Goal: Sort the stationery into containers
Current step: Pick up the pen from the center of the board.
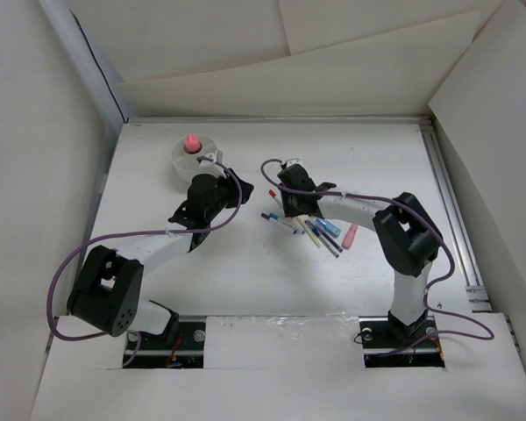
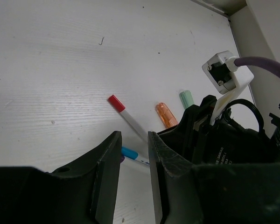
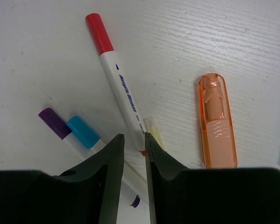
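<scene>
The white divided cup (image 1: 179,161) stands at the back left with a pink-capped glue stick (image 1: 191,142) upright in it. My left gripper (image 1: 217,181) hovers just right of the cup, narrowly open and empty (image 2: 134,140). The remaining stationery (image 1: 311,230) lies mid-table. My right gripper (image 1: 291,209) is low over it, its jaws narrowly open astride the tail end of a red-capped marker (image 3: 116,79), which lies on the table. Beside it lie an orange highlighter (image 3: 217,121), a blue-capped pen (image 3: 82,132), a purple-capped pen (image 3: 54,122) and a thin yellow stick (image 3: 154,133).
A pink stick (image 1: 349,235) and a blue stick (image 1: 329,226) lie at the pile's right edge. The left wrist view shows the red-capped marker (image 2: 126,114), orange highlighter (image 2: 165,115), a green stick (image 2: 187,99) and the right arm's wrist (image 2: 233,140) close by. White walls surround the table.
</scene>
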{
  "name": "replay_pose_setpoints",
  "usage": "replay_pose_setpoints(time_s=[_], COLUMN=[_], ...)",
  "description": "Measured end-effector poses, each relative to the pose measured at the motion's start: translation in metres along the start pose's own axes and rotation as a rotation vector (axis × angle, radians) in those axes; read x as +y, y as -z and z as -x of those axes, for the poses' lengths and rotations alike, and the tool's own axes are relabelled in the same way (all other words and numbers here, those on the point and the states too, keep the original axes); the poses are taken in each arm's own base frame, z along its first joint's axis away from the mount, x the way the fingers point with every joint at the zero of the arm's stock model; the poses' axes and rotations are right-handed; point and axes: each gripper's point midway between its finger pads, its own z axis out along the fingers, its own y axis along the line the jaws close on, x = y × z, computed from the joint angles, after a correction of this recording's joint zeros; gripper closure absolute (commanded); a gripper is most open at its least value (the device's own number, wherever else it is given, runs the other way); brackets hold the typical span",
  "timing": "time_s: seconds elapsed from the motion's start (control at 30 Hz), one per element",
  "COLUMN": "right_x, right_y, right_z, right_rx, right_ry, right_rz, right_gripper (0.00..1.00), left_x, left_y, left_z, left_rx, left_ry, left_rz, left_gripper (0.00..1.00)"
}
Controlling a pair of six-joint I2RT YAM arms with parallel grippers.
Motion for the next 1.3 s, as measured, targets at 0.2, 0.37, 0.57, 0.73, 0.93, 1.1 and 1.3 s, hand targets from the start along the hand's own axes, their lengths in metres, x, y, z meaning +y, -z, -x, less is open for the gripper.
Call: replay_pose_setpoints(time_s=[0.2, 0.37, 0.57, 0.73, 0.93, 1.1, 1.3], right_x=[0.000, -0.001, 0.000, 0.001, 0.002, 0.003, 0.014], right_y=[-0.005, -0.008, -0.012, -0.012, -0.013, -0.006, 0.028], right_z=[-0.005, -0.008, -0.009, -0.008, -0.004, 0.004, 0.037], right_rx=[0.014, 0.024, 0.030, 0.025, 0.010, -0.013, -0.102], right_ry=[0.003, 0.006, 0.008, 0.009, 0.011, 0.023, 0.019], right_rz=[-0.004, -0.007, -0.007, -0.006, 0.000, 0.013, 0.089], right_gripper=[0.72, 0.66, 0.67, 0.88, 0.95, 0.95, 0.95], left_x=[0.011, 0.026, 0.026, 0.024, 0.022, 0.024, 0.022], left_y=[0.000, 0.001, 0.001, 0.001, 0.000, -0.002, -0.002], left_z=[0.000, 0.006, 0.006, 0.005, -0.002, -0.010, -0.013], left_rx=[0.002, -0.012, -0.010, -0.001, 0.026, 0.054, 0.067], left_ry=[0.005, 0.015, 0.016, 0.016, 0.017, 0.019, 0.023], left_rz=[0.040, 0.085, 0.086, 0.074, 0.055, 0.053, 0.039], left_gripper=[0.75, 0.73, 0.73, 0.68, 0.63, 0.62, 0.56])
